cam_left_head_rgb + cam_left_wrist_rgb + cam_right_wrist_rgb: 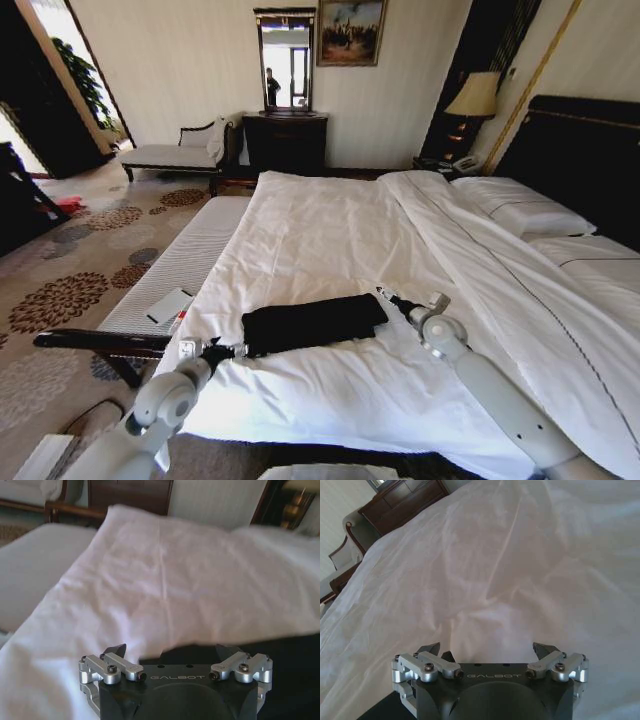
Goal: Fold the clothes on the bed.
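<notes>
The clothes, a black T-shirt (312,323), lie folded into a long narrow strip across the near part of the bed (330,225). My left gripper (231,350) sits at the strip's left end, low over the white duvet. In the left wrist view this gripper (171,652) is open, with the black cloth (292,652) just beside and beneath it. My right gripper (392,298) is at the strip's right end. In the right wrist view it (487,650) is open over white duvet, with a corner of black cloth (377,711) behind it.
A pale bench (185,265) with a dark frame runs along the bed's left side and carries a notebook (170,305). The dark headboard (590,160) and pillows (520,205) are at the right. A dresser (285,140), chaise (175,152) and lamp (473,95) stand by the far wall.
</notes>
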Controlling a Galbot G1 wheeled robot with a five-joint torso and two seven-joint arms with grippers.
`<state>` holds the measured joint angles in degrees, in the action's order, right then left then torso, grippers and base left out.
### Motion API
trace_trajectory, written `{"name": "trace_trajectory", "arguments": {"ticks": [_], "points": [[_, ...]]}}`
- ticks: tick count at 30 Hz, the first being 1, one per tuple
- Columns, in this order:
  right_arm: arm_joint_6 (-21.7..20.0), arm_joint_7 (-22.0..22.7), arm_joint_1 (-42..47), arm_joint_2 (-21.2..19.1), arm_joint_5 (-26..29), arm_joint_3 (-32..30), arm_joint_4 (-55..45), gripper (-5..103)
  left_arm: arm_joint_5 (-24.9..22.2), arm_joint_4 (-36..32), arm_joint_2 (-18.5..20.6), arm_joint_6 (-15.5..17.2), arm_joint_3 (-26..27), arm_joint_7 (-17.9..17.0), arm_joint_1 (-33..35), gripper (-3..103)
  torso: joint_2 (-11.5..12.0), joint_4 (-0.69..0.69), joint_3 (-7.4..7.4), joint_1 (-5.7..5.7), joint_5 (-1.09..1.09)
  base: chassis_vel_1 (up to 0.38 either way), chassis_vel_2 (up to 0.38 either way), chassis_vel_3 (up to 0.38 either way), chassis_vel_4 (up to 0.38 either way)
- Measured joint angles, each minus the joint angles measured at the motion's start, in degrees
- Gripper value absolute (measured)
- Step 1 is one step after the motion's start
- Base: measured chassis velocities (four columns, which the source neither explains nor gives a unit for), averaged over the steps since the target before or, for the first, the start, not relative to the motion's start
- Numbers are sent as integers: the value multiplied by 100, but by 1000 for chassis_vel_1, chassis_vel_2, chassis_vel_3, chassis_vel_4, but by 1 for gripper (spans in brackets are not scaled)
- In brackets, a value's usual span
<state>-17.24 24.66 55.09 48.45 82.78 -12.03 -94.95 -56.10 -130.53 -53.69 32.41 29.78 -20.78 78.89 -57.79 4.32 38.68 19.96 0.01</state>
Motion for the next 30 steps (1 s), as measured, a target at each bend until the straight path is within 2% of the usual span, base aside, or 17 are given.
{"name": "trace_trajectory", "arguments": {"ticks": [2, 5, 8, 16, 23, 26, 28, 30], "points": [[-110, 129, 44, 24, 142, -13, -40, 100, -536, -340, -162, -164, 249, -94, -385, 100, 0, 0, 0, 0, 0, 0, 0, 0, 0], [-357, 367, 104, 85, 457, -82, -151, 100, -1010, -474, -344, -282, 506, -213, -796, 100, 0, 0, 0, 0, -1, 0, 0, 0, 0], [-554, 513, 160, 115, 711, -109, -240, 100, -1121, -456, -413, -304, 607, -260, -908, 100, 0, 0, 0, 0, -1, 0, 0, 0, 0], [-886, 1019, 294, 238, 1360, -174, -526, 100, -873, -300, -529, -322, 598, -267, -803, 100, 0, -1, 0, 0, -2, 0, 0, 0, 0], [-968, 1172, 403, 296, 1614, -281, -730, 103, -790, -210, -526, -340, 572, -260, -818, 100, 0, -1, 0, 0, -2, 0, 0, 0, 0], [-971, 1179, 440, 314, 1620, -313, -745, 89, -749, -162, -521, -355, 552, -259, -828, 100, 0, -1, 0, 0, -2, 0, 0, 0, 0], [-971, 1179, 445, 317, 1618, -315, -745, 89, -737, -152, -519, -359, 548, -257, -828, 100, 0, 0, 0, 0, -1, 0, 0, 0, 0], [-970, 1178, 458, 324, 1610, -319, -746, 78, -700, -132, -517, -368, 540, -256, -828, 100, 0, 0, 0, 0, -1, 0, 0, 0, 0]]}}
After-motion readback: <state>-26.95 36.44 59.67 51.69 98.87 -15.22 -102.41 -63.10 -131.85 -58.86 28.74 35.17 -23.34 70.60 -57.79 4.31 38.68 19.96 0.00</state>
